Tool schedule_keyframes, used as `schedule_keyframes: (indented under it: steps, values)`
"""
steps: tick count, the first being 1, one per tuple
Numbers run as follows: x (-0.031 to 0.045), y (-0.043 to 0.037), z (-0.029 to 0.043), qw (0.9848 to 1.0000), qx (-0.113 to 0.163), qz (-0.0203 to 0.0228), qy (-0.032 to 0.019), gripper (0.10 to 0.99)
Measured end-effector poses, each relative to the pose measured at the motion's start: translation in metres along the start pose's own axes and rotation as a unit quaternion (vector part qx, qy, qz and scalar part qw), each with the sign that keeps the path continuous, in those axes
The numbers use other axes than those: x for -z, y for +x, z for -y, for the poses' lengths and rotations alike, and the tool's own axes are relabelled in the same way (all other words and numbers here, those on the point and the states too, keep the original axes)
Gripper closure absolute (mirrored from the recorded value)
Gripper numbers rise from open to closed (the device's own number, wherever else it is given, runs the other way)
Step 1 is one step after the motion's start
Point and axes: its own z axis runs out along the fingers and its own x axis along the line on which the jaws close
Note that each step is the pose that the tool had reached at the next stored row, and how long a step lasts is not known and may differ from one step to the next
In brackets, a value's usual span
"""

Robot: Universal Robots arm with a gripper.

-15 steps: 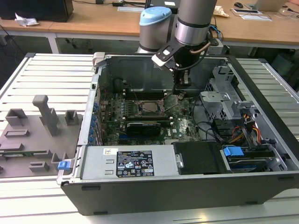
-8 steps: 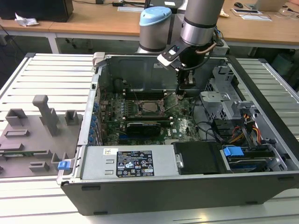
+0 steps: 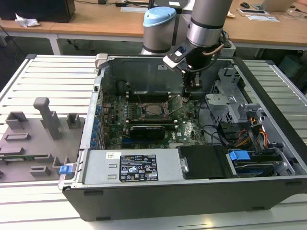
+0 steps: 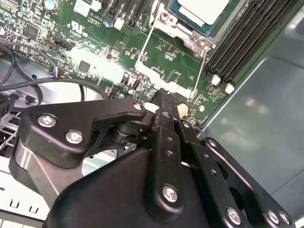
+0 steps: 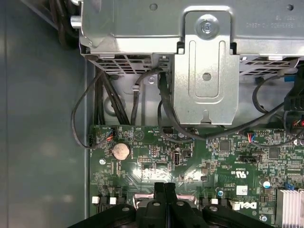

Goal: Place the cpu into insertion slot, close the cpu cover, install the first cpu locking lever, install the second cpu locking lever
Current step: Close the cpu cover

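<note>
Silver-grey metal marked the top of the cpu, which sat in the insertion slot on the green motherboard inside the open computer case. The gripper hung over the board. It was higher than the chip, near it on the exterior view's right, and not touching it.

In the second wrist view the chip lay ahead of the black fingers and apart from them, with bare board between. The fingers were pressed together in both wrist views, and nothing could be seen between them.

The cpu cover, a silvery frame, lay around the chip. Whether it was fully down could not be told. One thin locking lever and a second lever ran from the frame toward the gripper. The second ended near the fingertips, and contact could not be confirmed.

In the first wrist view a coin cell lay on the board near the fingertips, with a metal drive cage farther ahead of them.
</note>
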Motion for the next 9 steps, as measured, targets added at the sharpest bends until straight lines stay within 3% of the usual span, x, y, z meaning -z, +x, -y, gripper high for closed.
schedule_keyframes:
  steps: [5,9]
  values:
    - [-0.0005,0.0,-0.0084,1.0,0.0,-0.0001,0.0041,0.98]
    - [-0.0072,-0.0003,-0.013,1.0,0.0,0.0,0.0055,0.98]
